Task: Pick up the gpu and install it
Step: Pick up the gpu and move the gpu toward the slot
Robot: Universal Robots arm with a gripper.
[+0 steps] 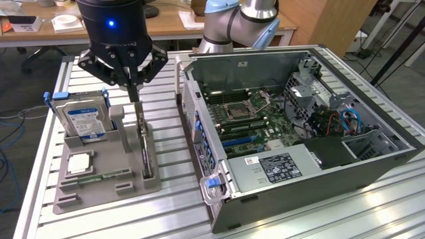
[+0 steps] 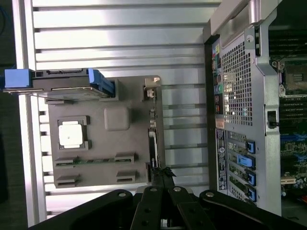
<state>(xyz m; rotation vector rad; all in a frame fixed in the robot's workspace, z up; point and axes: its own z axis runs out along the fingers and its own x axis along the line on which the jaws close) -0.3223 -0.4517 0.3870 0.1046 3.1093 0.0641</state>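
Observation:
The gpu (image 1: 145, 144) is a thin dark card standing on edge in a slot of the grey holder (image 1: 99, 191) on the table. My gripper (image 1: 135, 94) hangs straight above its far end, fingers shut and empty. The wrist view looks down along the fingers (image 2: 154, 191) to the gripper (image 2: 162, 175) shut above the narrow gpu (image 2: 152, 139), still seated in the holder (image 2: 105, 148). The open computer case (image 1: 299, 124) lies on its side to the exterior view's right, motherboard (image 1: 242, 117) exposed.
In the holder stand a silver hard drive (image 1: 83, 117) with a blue-white label, a processor chip (image 1: 78, 163) and a green memory stick (image 1: 103, 176). The case's rear panel (image 2: 237, 96) is close beside the holder. Slatted aluminium table (image 1: 332, 219) all around; a desk behind.

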